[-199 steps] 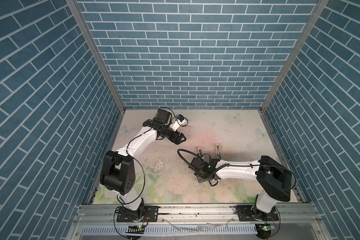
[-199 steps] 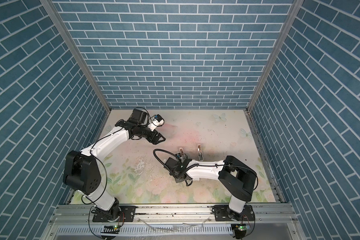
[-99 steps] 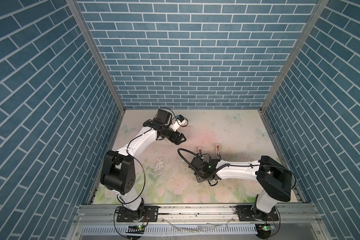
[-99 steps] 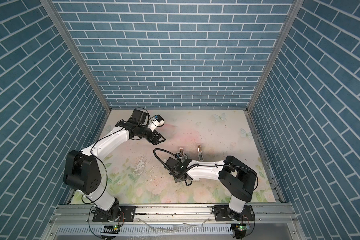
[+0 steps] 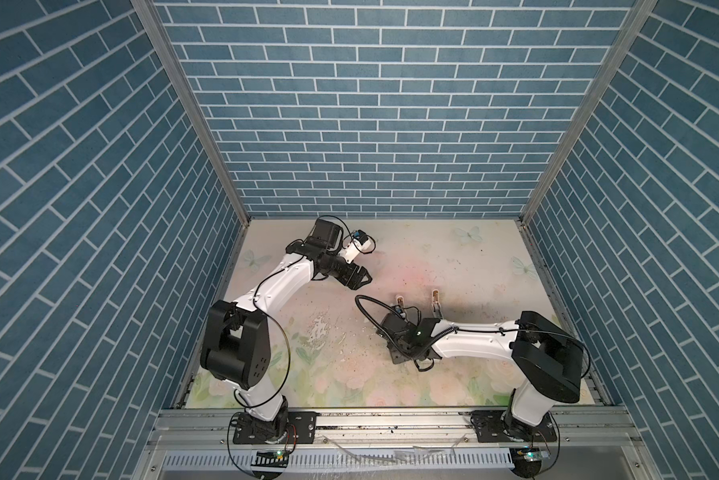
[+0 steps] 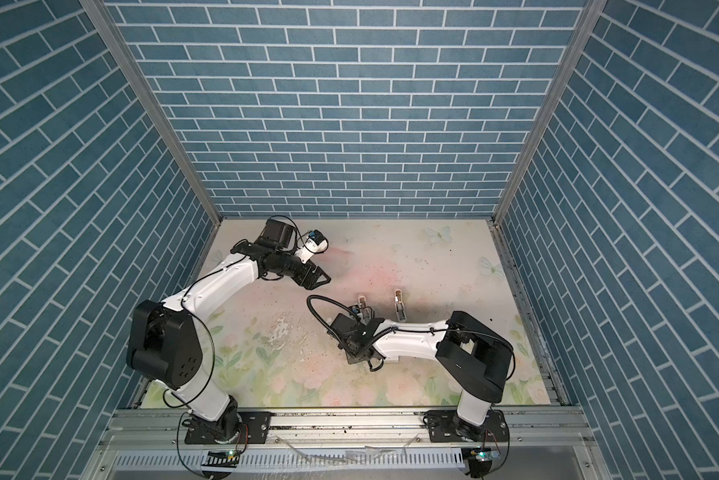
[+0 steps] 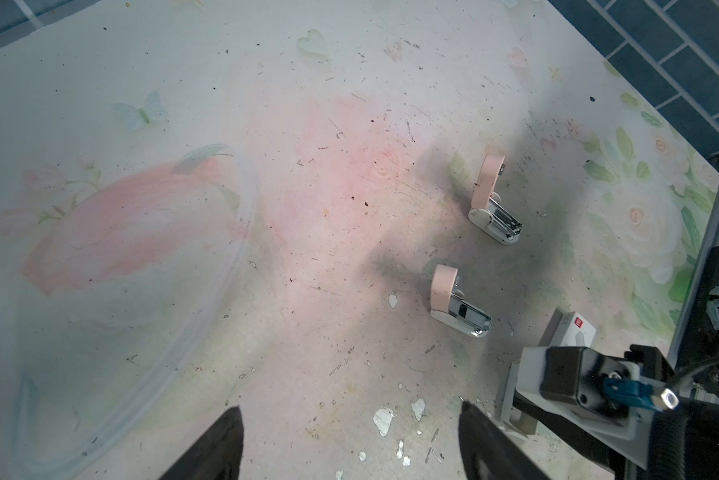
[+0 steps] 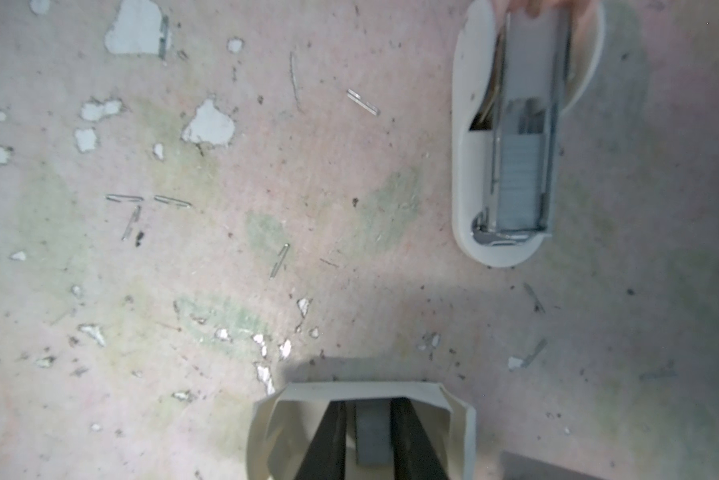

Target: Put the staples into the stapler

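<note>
Inside the box (image 8: 362, 388), walls close, right tool (image 8: 368, 406) brackets the staples (image 8: 372, 436) — grip unclear — left tool (image 7: 349, 407) wide, empty.

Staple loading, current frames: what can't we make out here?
- Right tool: tips hidden under its own arm in both top views; in the right wrist view, whether it clamps the staples between its fingers is unclear.
- Box: cut off by the right wrist view's edge; its remaining contents are hidden.
- Stapler farther from the box: too small in the left wrist view to tell if loaded.
</note>
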